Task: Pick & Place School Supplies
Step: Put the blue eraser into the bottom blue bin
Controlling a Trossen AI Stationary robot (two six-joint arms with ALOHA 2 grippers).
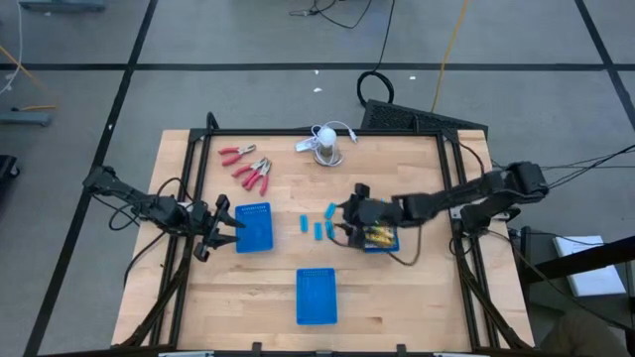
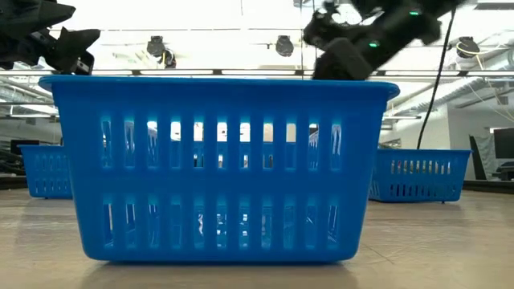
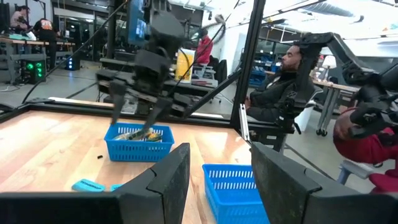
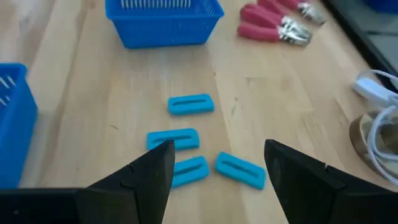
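Wooden table (image 1: 417, 288): my right gripper (image 4: 214, 165) hangs part open over four blue blocks (image 4: 189, 104). I should centre one block between the fingers before closing. Left gripper (image 3: 214, 180) waits, part open, empty.

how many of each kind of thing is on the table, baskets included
blue baskets: 3 (left, front, right)
light-blue blocks: 4
red-handled pliers: about 3, in a cluster
white round object with a cable: 1
yellow-orange items: some in the right basket, count hidden
total: about 11, not counting the yellow-orange items
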